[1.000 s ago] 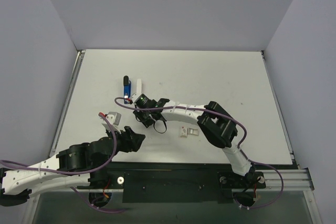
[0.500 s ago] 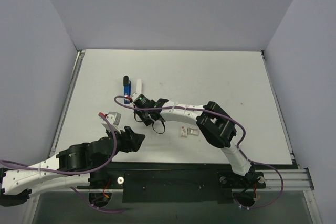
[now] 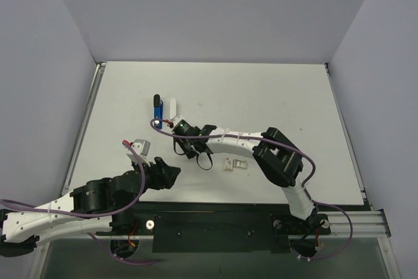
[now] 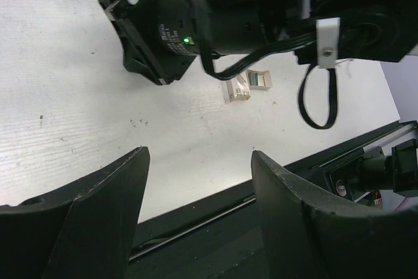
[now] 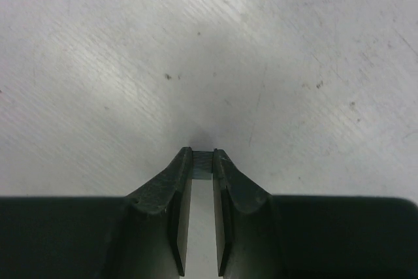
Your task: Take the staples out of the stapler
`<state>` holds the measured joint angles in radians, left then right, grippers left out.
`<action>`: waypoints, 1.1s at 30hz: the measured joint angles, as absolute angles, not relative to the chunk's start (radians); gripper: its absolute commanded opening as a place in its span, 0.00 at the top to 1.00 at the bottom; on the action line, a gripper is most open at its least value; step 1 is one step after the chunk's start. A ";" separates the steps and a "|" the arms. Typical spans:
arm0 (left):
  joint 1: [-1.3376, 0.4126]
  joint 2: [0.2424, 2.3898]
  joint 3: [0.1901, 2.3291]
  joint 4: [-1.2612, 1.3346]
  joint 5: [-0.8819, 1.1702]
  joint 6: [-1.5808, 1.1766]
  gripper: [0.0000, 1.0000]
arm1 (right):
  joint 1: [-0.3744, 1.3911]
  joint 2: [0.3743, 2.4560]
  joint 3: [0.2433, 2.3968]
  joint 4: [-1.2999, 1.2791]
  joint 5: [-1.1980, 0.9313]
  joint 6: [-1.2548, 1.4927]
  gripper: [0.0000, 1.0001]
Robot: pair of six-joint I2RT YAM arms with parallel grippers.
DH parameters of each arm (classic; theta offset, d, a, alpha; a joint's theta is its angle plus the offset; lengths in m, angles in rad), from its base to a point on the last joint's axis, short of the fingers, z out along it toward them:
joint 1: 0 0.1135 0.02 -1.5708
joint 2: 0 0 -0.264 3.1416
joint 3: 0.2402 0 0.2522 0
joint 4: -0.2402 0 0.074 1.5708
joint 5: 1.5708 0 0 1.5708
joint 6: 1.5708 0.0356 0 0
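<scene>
white table [image 3: 274, 96]: stapler [image 3: 157, 110] just left of right end effector [image 3: 173, 104].

No text reads clearly (wrist label [image 4: 171, 36] too blurred).

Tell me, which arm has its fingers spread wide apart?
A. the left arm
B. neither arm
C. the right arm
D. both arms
A: the left fingers stand far apart with a wide gap between them, while the right fingers are pinched nearly together on a tiny grey strip.
</scene>
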<state>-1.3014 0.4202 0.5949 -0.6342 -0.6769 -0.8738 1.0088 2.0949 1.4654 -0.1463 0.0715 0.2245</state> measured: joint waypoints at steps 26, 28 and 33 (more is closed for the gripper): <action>-1.301 0.463 0.595 -0.628 -0.683 -0.861 0.27 | 1.007 1.384 0.947 -0.307 0.356 0.585 0.96; -1.301 0.476 0.596 -0.622 -0.680 -0.856 0.26 | 1.003 1.342 0.905 -0.319 0.385 0.634 0.96; -1.301 0.506 0.596 -0.604 -0.673 -0.851 0.27 | 0.978 1.283 0.807 -0.336 0.432 0.746 0.96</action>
